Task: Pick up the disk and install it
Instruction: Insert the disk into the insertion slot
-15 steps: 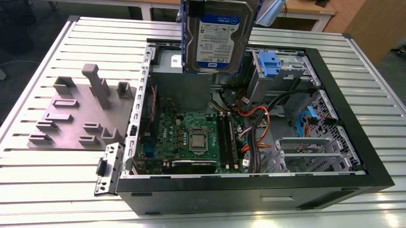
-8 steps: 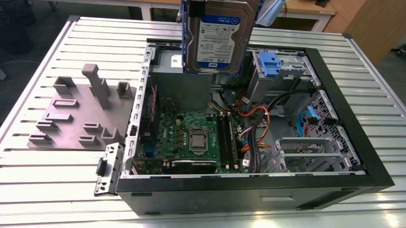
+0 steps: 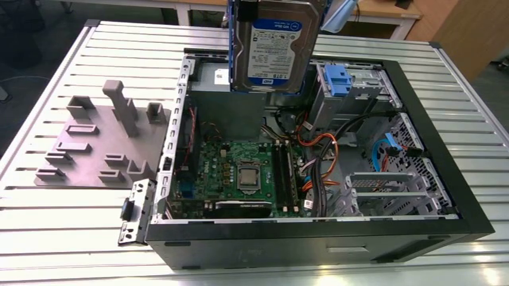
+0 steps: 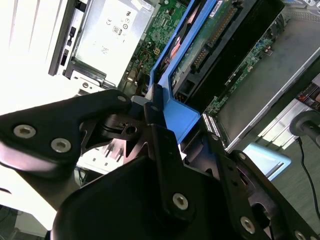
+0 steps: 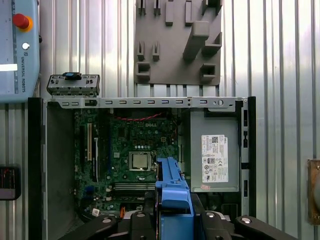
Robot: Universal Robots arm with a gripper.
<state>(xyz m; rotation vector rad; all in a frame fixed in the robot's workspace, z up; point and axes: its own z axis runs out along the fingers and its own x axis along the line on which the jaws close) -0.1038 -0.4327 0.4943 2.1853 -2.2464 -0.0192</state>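
Silver disk, blue-framed, label facing the exterior view: hangs upright at 12 o'clock, raised over the open computer case.
Claw: narrow, clamped on the disk's blue frame in the second wrist view.
Green motherboard: on the case floor, below the disk.
Grey box with white sticker: inside the case, beside the motherboard.
Grey fixture plate: on the ribbed metal worktop, at 9 o'clock from the case.
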